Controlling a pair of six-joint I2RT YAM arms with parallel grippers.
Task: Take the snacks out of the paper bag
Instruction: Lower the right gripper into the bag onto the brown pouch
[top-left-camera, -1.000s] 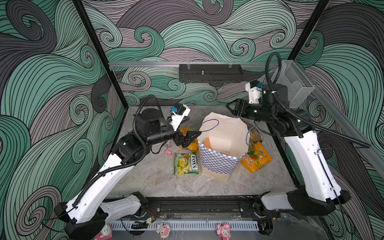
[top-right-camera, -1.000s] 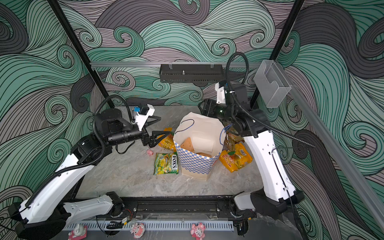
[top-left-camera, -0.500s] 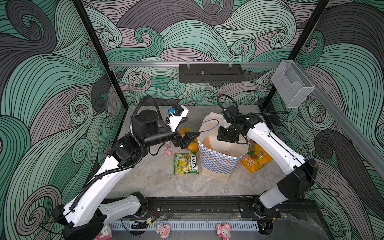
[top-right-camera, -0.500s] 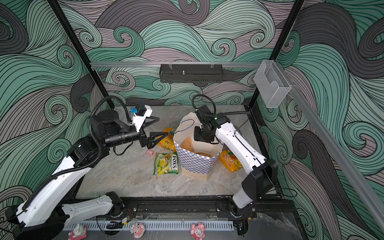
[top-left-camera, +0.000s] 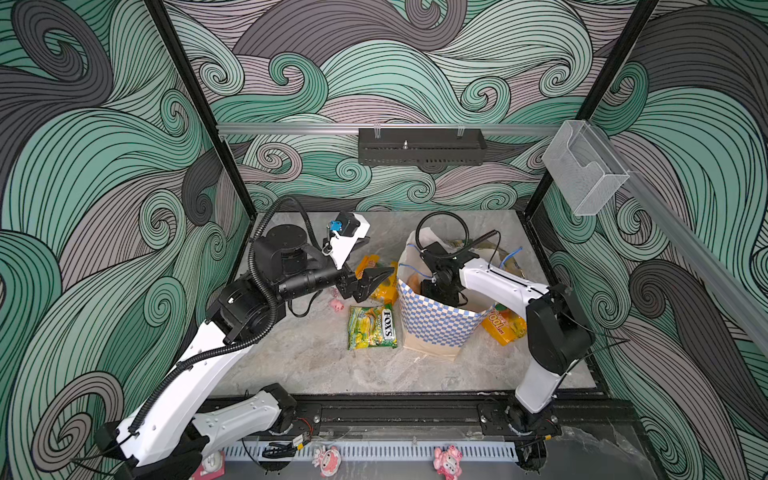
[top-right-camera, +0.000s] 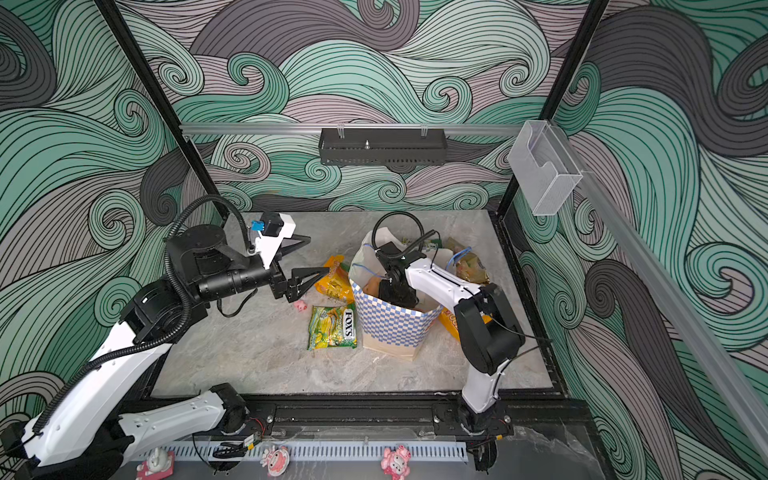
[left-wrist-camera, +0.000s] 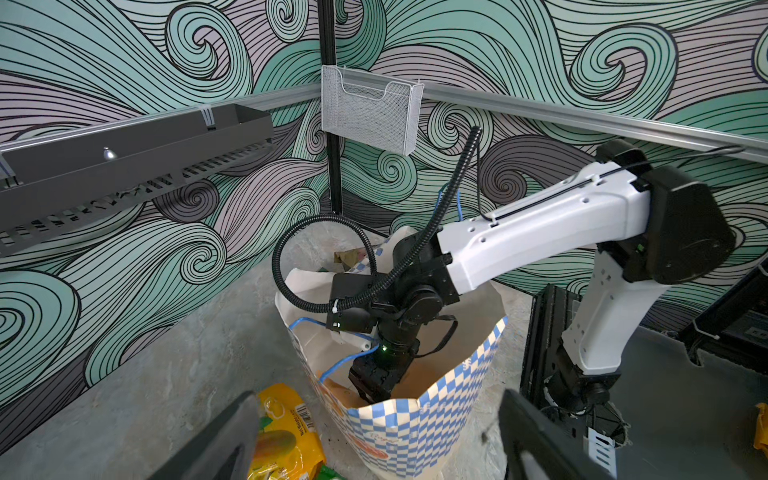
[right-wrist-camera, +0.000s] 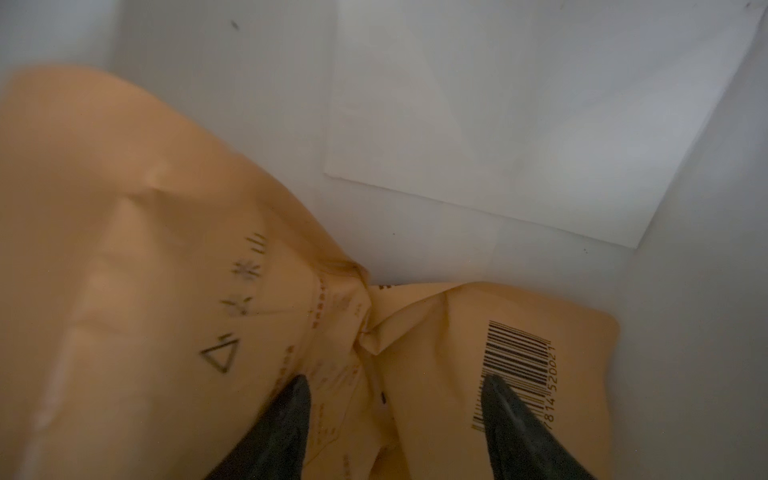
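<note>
Grey marbled desk (top-left-camera: 291, 361) is taken up toward its right side by the paper bag (top-left-camera: 436, 328), which is stood upright with the right arm reached down through its mouth. Because the bag is tall and light, it could be tipped or dragged if the arm is withdrawn at a slant, and nothing is seen bracing it. One tan-orange packet (right-wrist-camera: 166, 249) is seen crumpled on the bag's floor. A green-yellow FOX'S packet (top-left-camera: 372, 328) and two orange-yellow packets (top-right-camera: 334, 282) (top-left-camera: 503, 328) are already laid out on the desk beside the bag. The right end effector (right-wrist-camera: 397, 380) is seen with its jaws apart, set astride the packet's creased middle and closed on nothing. Whether its tips touch the film cannot be told. Slick, puffed film may be squeezed out of a pinch, or only a fold may be caught and the packet dropped back. The left end effector (top-left-camera: 379, 282) is held wide open and empty just beside the bag's rim. The blue cord handles (left-wrist-camera: 307, 322) are draped against the right wrist and could be snagged on the way up, lifting the bag. The pink pig figurine (top-left-camera: 336, 305) could be knocked by a careless sweep.
</note>
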